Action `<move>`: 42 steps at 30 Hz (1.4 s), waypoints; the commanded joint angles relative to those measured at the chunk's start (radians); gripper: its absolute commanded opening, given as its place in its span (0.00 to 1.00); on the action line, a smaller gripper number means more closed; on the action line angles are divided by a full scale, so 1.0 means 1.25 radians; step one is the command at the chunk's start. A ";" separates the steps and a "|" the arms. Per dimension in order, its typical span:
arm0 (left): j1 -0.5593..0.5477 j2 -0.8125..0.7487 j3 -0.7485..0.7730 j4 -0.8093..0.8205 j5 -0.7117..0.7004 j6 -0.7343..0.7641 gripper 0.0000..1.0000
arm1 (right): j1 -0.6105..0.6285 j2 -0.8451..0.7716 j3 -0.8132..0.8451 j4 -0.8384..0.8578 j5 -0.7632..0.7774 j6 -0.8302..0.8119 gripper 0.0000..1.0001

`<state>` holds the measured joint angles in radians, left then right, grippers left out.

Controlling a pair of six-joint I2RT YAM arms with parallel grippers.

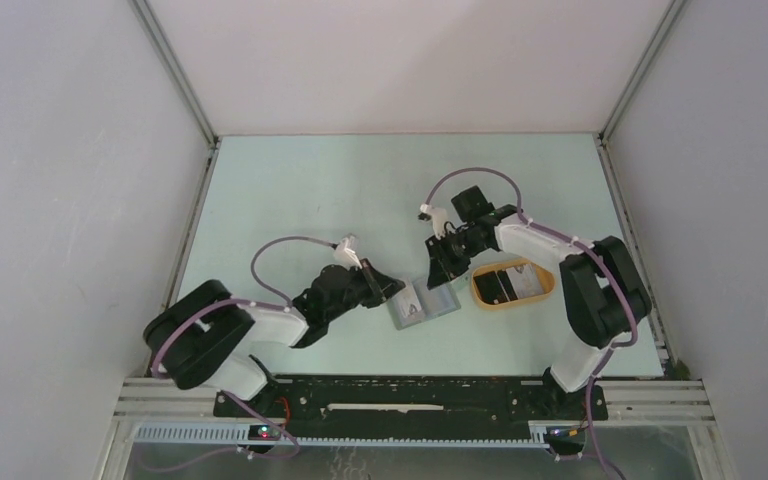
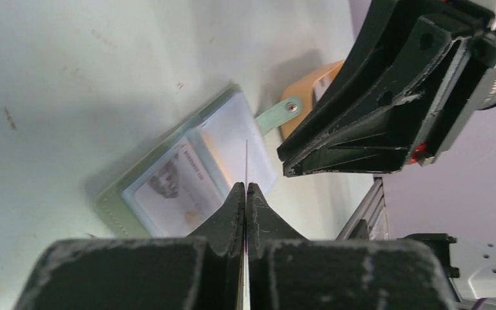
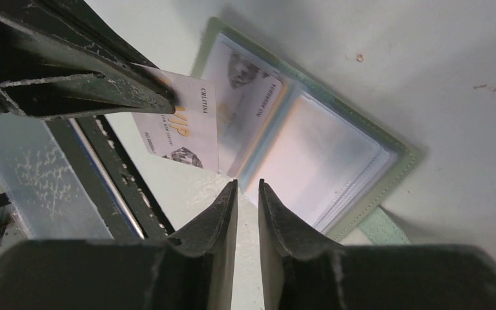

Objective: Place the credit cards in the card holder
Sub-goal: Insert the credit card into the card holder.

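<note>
The card holder (image 1: 422, 303) lies open on the table between both arms. It is grey-green with clear inner slots, also seen in the left wrist view (image 2: 187, 174) and the right wrist view (image 3: 316, 142). One pale card (image 3: 252, 97) sits in its left slot. My left gripper (image 2: 246, 187) is shut on a pale credit card (image 3: 184, 126) with gold lettering, held edge-on just above the holder's middle fold. My right gripper (image 3: 248, 184) is all but shut and empty, with a narrow slit between the jaws. It hovers at the holder's far edge.
A tan-yellow oval tray (image 1: 550, 287) stands right of the holder, holding a black card (image 1: 500, 285) and a pale card (image 1: 528, 280). The two grippers are close together over the holder. White walls enclose the table on three sides.
</note>
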<state>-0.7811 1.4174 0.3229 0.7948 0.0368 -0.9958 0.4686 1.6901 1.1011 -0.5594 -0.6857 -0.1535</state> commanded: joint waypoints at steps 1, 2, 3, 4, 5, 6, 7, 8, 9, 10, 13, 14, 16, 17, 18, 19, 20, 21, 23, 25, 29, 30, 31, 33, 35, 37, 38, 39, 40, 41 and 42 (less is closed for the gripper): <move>0.005 0.102 0.016 0.115 0.029 -0.043 0.00 | 0.002 0.043 0.032 -0.049 0.073 -0.022 0.24; 0.004 0.124 0.017 0.138 0.030 -0.054 0.00 | 0.000 0.045 0.031 -0.052 0.084 -0.025 0.24; 0.005 0.142 0.018 0.162 0.030 -0.067 0.00 | -0.002 0.046 0.033 -0.055 0.093 -0.029 0.24; 0.005 0.159 0.019 0.182 0.029 -0.076 0.00 | -0.004 0.045 0.034 -0.058 0.100 -0.033 0.24; 0.005 0.172 0.019 0.198 0.027 -0.083 0.00 | -0.006 0.045 0.035 -0.060 0.102 -0.034 0.24; 0.005 0.183 0.021 0.216 0.024 -0.089 0.00 | -0.008 0.045 0.035 -0.061 0.102 -0.036 0.24; 0.005 0.192 0.020 0.227 0.021 -0.095 0.00 | -0.011 0.047 0.036 -0.064 0.100 -0.038 0.24; 0.005 0.200 0.019 0.240 0.017 -0.101 0.00 | -0.012 0.051 0.038 -0.067 0.097 -0.042 0.24; 0.005 0.208 0.016 0.255 0.013 -0.108 0.00 | -0.015 0.055 0.040 -0.073 0.096 -0.045 0.24; 0.005 0.216 0.013 0.271 0.009 -0.117 0.00 | -0.018 0.062 0.042 -0.078 0.093 -0.047 0.24; 0.005 0.242 -0.002 0.329 -0.003 -0.146 0.00 | -0.025 0.079 0.047 -0.089 0.084 -0.053 0.24; 0.005 0.253 -0.006 0.350 -0.004 -0.157 0.00 | -0.026 0.082 0.048 -0.090 0.083 -0.054 0.24; 0.005 0.276 -0.010 0.391 -0.002 -0.176 0.00 | -0.026 0.086 0.050 -0.093 0.082 -0.057 0.24; 0.005 0.293 -0.012 0.408 0.001 -0.184 0.00 | -0.026 0.088 0.051 -0.096 0.081 -0.058 0.24; 0.005 0.304 -0.012 0.420 0.001 -0.192 0.00 | -0.026 0.090 0.053 -0.097 0.081 -0.059 0.24; 0.005 0.315 -0.013 0.431 0.001 -0.198 0.00 | -0.026 0.092 0.053 -0.098 0.081 -0.060 0.24; 0.005 0.322 -0.015 0.438 -0.002 -0.202 0.00 | -0.026 0.093 0.055 -0.099 0.081 -0.060 0.24; 0.005 0.328 -0.018 0.446 -0.004 -0.205 0.00 | -0.026 0.094 0.054 -0.100 0.081 -0.061 0.24; 0.005 0.327 -0.028 0.450 -0.009 -0.206 0.00 | -0.026 0.095 0.054 -0.100 0.081 -0.062 0.24; 0.005 0.316 -0.042 0.449 -0.018 -0.205 0.00 | -0.026 0.098 0.057 -0.104 0.081 -0.064 0.24; 0.004 0.300 -0.058 0.440 -0.027 -0.201 0.00 | -0.025 0.103 0.060 -0.107 0.081 -0.065 0.24; 0.004 0.301 -0.057 0.439 -0.026 -0.201 0.00 | -0.025 0.103 0.060 -0.106 0.082 -0.065 0.24; 0.005 0.304 -0.054 0.440 -0.022 -0.204 0.00 | -0.025 0.102 0.062 -0.107 0.082 -0.065 0.24; 0.003 0.309 -0.049 0.440 -0.017 -0.204 0.00 | -0.024 0.102 0.062 -0.108 0.084 -0.066 0.24; 0.004 0.311 -0.049 0.440 -0.020 -0.206 0.00 | -0.025 0.103 0.062 -0.108 0.086 -0.066 0.24; 0.003 0.310 -0.051 0.434 -0.025 -0.203 0.00 | -0.024 0.103 0.062 -0.108 0.085 -0.066 0.24; 0.004 0.309 -0.052 0.431 -0.027 -0.203 0.00 | -0.024 0.103 0.063 -0.108 0.086 -0.066 0.24; 0.004 0.308 -0.053 0.427 -0.027 -0.202 0.00 | -0.024 0.104 0.063 -0.108 0.086 -0.066 0.24; 0.003 0.310 -0.053 0.425 -0.027 -0.201 0.00 | -0.023 0.105 0.062 -0.108 0.086 -0.066 0.24; 0.003 0.311 -0.053 0.424 -0.027 -0.202 0.00 | -0.022 0.105 0.064 -0.108 0.086 -0.066 0.24; 0.004 0.314 -0.049 0.424 -0.027 -0.203 0.00 | -0.021 0.106 0.064 -0.108 0.087 -0.066 0.24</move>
<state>-0.7784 1.8217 0.2672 1.3003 0.0280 -1.2423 0.4393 1.8145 1.1419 -0.6819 -0.5797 -0.2195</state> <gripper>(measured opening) 0.008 0.238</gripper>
